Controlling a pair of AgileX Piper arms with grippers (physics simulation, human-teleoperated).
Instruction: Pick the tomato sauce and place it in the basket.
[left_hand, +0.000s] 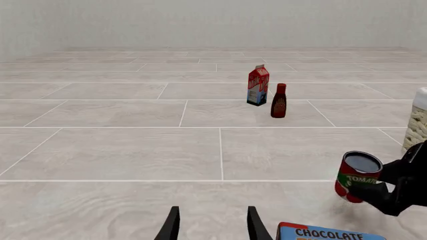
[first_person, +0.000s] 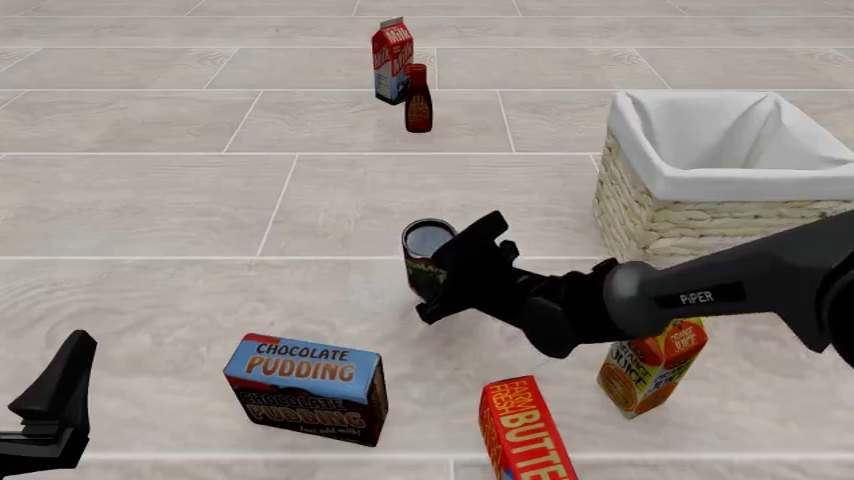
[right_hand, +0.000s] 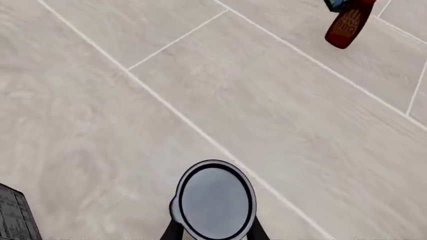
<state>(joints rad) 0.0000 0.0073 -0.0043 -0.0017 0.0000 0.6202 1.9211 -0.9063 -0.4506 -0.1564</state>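
Note:
The tomato sauce is a small can with a red label and dark shiny top, left of the basket. My right gripper is shut on it and holds it slightly tilted. The left wrist view shows the can in the black fingers. The right wrist view shows its top between the fingertips. The pale wicker basket with white lining stands at the right; its edge also shows in the left wrist view. My left gripper is open and empty, at the near left.
A milk carton and a dark red-brown bottle stand at the back. A chocolate pudding box, a butter box and an orange juice carton lie near the front, under and beside my right arm.

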